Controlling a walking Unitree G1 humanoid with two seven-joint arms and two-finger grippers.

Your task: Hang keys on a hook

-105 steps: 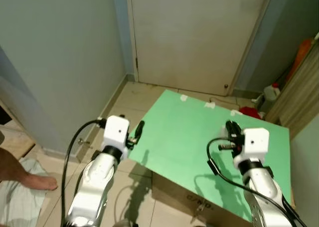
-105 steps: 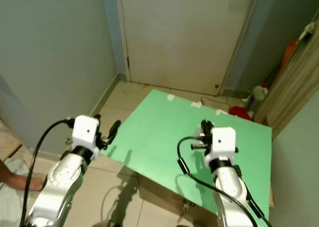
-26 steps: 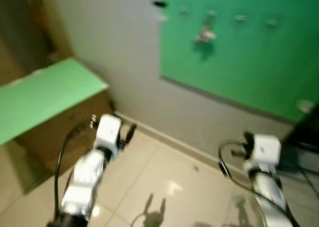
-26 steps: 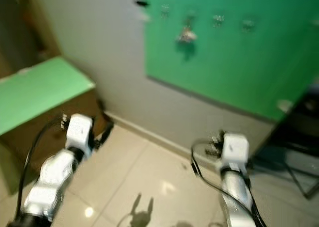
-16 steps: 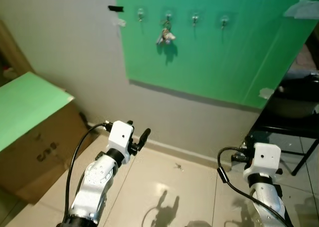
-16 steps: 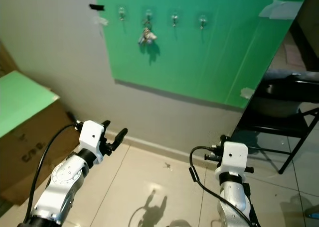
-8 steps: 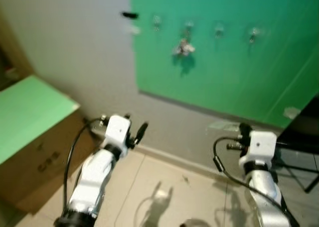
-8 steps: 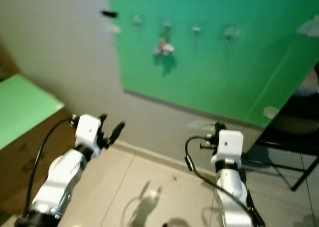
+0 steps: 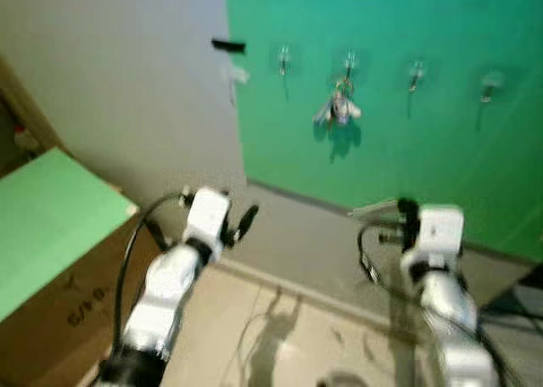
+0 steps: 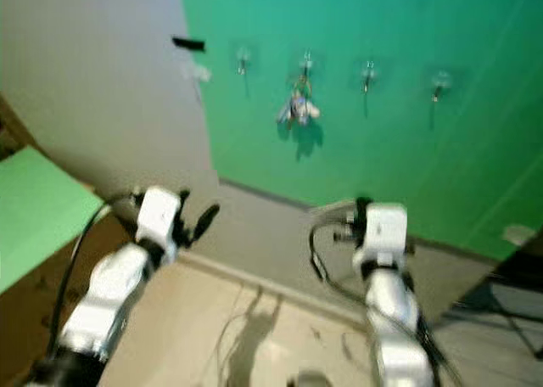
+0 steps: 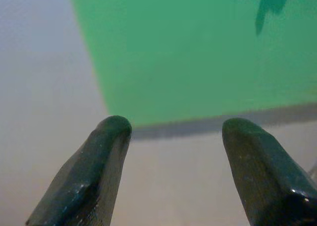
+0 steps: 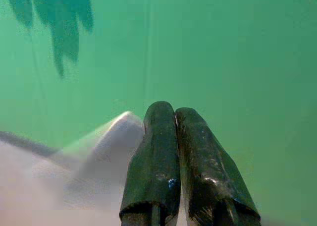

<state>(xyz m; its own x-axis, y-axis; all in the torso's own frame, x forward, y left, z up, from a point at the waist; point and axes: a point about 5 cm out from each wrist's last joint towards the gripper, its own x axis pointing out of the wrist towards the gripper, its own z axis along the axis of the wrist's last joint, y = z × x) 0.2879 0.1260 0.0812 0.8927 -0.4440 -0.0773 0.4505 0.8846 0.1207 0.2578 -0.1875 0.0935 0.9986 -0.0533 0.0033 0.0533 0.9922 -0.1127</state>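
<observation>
At nine o'clock stands a brown cardboard box (image 9: pixel 59 306) with blurred, unreadable print under a green sheet. My left fingers (image 11: pixel 168 132) are spread; my right fingers (image 12: pixel 171 122) pinch a thin, whitish object. The silver bunch of keys (image 9: pixel 339 109) hangs at twelve o'clock on the second small hook (image 9: pixel 349 63) of the green wall board (image 9: pixel 407 149).

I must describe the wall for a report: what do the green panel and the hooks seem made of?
Flat green panel: probably matte paper or card, even colour without shine. Small hooks: perhaps clear plastic or metal; blur leaves it open.
</observation>
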